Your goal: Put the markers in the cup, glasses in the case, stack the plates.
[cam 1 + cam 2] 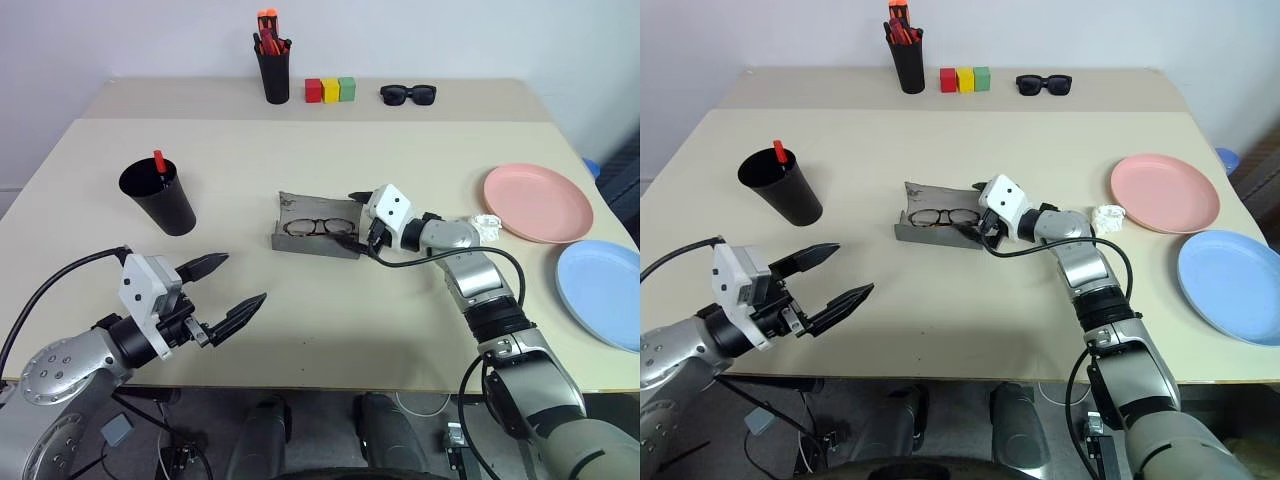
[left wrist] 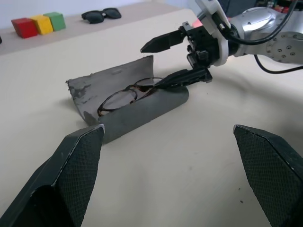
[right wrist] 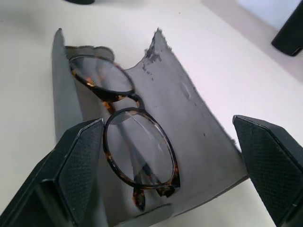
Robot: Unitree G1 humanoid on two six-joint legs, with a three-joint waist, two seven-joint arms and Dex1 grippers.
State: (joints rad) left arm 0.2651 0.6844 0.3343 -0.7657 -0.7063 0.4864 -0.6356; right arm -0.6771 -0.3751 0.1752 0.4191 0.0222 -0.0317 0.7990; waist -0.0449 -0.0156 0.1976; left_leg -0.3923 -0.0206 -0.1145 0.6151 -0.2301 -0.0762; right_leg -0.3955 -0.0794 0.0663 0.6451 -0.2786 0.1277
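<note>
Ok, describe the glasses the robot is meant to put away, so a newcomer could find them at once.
Start at the middle of the beige table, where a grey case lies open just ahead of the right gripper. The glasses lie inside it. They have thin mottled-brown frames and clear round lenses, unlike the chunky black sunglasses at the far edge.
</note>
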